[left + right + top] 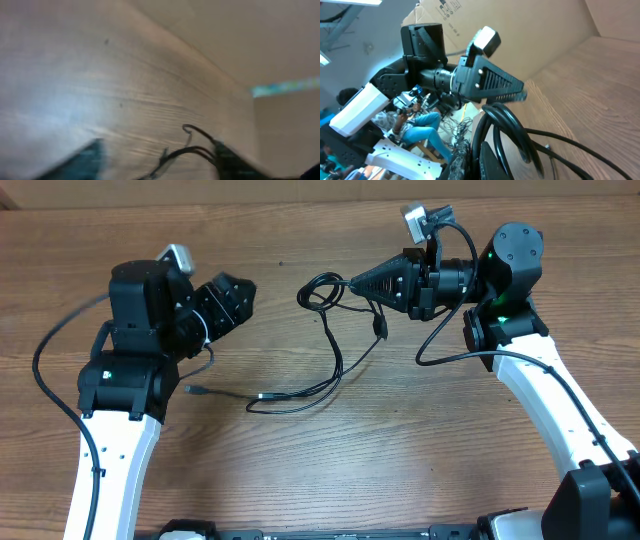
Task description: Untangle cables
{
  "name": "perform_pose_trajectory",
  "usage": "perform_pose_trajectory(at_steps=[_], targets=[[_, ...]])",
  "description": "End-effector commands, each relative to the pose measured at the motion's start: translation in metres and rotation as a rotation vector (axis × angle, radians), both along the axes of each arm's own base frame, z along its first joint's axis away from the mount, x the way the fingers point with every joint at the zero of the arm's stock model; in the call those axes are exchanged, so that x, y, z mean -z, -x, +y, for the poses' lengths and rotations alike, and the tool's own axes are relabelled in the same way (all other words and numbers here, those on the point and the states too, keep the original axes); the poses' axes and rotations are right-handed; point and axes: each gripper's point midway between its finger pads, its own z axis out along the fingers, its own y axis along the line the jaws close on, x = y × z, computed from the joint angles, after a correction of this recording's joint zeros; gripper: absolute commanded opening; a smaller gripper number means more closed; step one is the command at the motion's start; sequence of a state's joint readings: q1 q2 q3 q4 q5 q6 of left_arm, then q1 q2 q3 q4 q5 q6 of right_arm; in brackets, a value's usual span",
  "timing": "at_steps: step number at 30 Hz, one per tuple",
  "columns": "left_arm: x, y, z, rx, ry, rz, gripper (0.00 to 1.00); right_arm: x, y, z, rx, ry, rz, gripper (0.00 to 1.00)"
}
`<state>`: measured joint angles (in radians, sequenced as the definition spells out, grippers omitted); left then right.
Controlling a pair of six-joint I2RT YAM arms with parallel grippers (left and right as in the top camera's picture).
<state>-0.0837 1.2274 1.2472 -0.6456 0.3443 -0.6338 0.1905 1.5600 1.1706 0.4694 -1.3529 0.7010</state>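
Observation:
The cables (337, 360) are thin black cords held up over the middle of the table. At their top end is a loop (318, 290). My right gripper (352, 281) is shut on this loop, and in the right wrist view the looped cord (510, 125) runs between its fingers. One plug tip (190, 389) lies near the left arm and another (381, 330) hangs below the right gripper. My left gripper (238, 293) hovers left of the loop, open, with nothing between its fingers. The left wrist view is blurred but shows the cables (192, 150) ahead.
Thick black wires (45, 350) trail from the left arm, and another such wire (440, 350) trails from the right arm. The wooden table (400, 460) is bare toward the front. A cardboard wall (530, 30) stands behind the table.

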Motion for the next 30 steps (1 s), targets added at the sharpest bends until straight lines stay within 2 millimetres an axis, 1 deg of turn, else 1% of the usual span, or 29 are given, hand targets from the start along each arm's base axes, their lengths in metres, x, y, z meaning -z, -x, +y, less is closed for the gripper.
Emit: perform_pose_trajectory(at_steps=[1, 4, 5, 7, 10, 13, 17, 18, 21, 24, 26, 30], targets=[[-0.009, 0.006, -0.012, 0.252, -0.244, -0.183, 0.58, -0.010, 0.001, -0.001, -0.003, -0.006, 0.010, 0.04], [-0.013, 0.012, -0.026, 0.429, -0.357, -0.299, 0.63, -0.010, 0.001, -0.001, -0.004, -0.006, 0.031, 0.04], [-0.015, 0.013, -0.030, 0.477, -0.378, -0.335, 0.66, -0.010, 0.001, -0.001, -0.004, -0.006, 0.041, 0.04], [-0.021, 0.017, -0.040, 0.571, -0.406, -0.414, 0.74, -0.010, 0.001, -0.001, -0.005, -0.006, 0.073, 0.04], [-0.027, 0.023, -0.049, 0.664, -0.426, -0.496, 0.78, -0.010, 0.001, -0.001, -0.006, -0.007, 0.112, 0.04], [-0.028, 0.026, -0.054, 0.719, -0.450, -0.543, 0.80, -0.010, 0.001, -0.001, -0.006, -0.007, 0.134, 0.04], [-0.019, 0.026, -0.054, 0.732, -0.447, -0.513, 0.81, -0.012, 0.000, -0.001, 0.000, -0.013, 0.146, 0.04], [-0.015, 0.027, -0.054, 0.736, -0.442, -0.496, 0.83, -0.014, -0.001, -0.001, 0.006, -0.018, 0.148, 0.04], [-0.004, 0.028, -0.054, 0.747, -0.427, -0.446, 0.82, -0.027, -0.001, -0.002, 0.019, -0.046, 0.129, 0.04], [0.001, 0.026, -0.055, 0.757, -0.421, -0.434, 0.82, -0.042, -0.001, -0.003, 0.033, -0.086, 0.125, 0.04], [-0.001, 0.026, -0.059, 0.788, -0.413, -0.466, 0.82, -0.050, 0.000, -0.004, 0.041, -0.111, 0.129, 0.04], [-0.015, 0.032, -0.076, 0.899, -0.367, -0.604, 0.83, -0.062, 0.003, -0.006, 0.040, -0.146, 0.138, 0.04]])
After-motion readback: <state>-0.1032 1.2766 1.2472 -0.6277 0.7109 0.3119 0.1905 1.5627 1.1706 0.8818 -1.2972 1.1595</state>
